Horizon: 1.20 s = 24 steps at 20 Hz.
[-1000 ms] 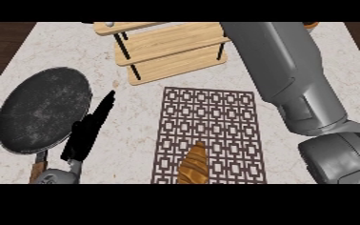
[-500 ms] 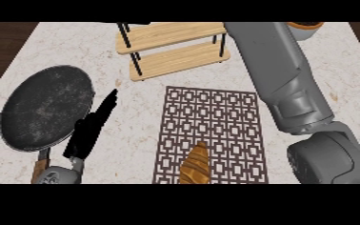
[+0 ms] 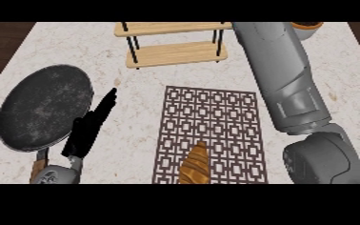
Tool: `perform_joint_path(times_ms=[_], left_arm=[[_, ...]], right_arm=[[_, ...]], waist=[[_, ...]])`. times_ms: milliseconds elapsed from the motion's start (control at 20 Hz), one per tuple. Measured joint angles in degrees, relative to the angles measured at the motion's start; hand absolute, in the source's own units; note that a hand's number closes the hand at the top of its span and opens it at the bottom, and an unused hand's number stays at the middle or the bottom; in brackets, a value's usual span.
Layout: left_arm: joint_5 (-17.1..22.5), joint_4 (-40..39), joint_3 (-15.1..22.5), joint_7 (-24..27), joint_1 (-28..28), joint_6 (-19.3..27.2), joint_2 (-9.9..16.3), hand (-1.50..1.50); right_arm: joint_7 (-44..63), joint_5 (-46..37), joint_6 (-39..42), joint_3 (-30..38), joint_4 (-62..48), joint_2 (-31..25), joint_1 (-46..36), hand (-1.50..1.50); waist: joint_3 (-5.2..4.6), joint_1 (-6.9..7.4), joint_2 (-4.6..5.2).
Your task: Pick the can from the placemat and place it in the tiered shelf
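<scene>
The brown lattice placemat (image 3: pixel 211 124) lies in the middle of the counter with a golden croissant (image 3: pixel 195 164) on its near end; no can shows on it. The wooden tiered shelf (image 3: pixel 175 52) stands at the back, its two lower boards bare. My left hand (image 3: pixel 88 131) rests open, fingers straight, just left of the placemat beside the pan. My right forearm (image 3: pixel 285 81) stretches from the lower right to the back edge, right of the shelf; its hand is hidden past the picture's top. A small orange-rimmed thing (image 3: pixel 308 26) peeks out beside that arm; I cannot tell what it is.
A dark round frying pan (image 3: pixel 42 107) sits at the left, its handle (image 3: pixel 40 161) pointing toward me. The counter's left edge runs along dark wood at the upper left.
My right forearm has swung more upright and reached farther back, right of the shelf. The shelf now shows squarer and farther back. The left hand has barely moved.
</scene>
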State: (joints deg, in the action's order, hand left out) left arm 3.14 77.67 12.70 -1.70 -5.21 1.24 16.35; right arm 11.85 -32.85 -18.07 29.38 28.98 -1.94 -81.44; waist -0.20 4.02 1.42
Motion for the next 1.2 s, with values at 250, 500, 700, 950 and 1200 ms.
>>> perform_joint_path(times_ms=[250,500,700,950,1200], left_arm=[[0.0,-0.4,-0.7,1.1,1.1,0.1,0.2,0.00],[-0.1,0.5,-1.4,1.6,3.4,0.8,0.0,0.00],[0.2,0.1,-2.6,2.5,4.6,0.7,0.4,0.00],[0.8,0.4,-3.9,1.7,5.0,-0.3,1.2,0.00],[-0.1,0.9,-3.9,0.7,4.5,-0.2,0.4,0.00]], right_arm=[[-2.8,3.4,-9.4,5.1,2.3,-2.4,0.4,-1.50],[-1.8,4.8,-13.5,7.7,4.2,-7.2,3.9,-1.50],[0.4,6.0,-9.4,7.6,8.1,-11.2,9.3,-1.50],[0.6,9.5,-0.4,6.8,17.2,-15.2,17.5,-1.50],[0.7,13.7,8.5,6.1,24.6,-19.2,25.0,-1.50]], waist=[[0.23,-1.23,-0.46],[0.33,-2.95,-1.23],[0.41,-4.44,-1.80],[0.36,-5.19,-2.03],[0.31,-4.86,-1.84]])
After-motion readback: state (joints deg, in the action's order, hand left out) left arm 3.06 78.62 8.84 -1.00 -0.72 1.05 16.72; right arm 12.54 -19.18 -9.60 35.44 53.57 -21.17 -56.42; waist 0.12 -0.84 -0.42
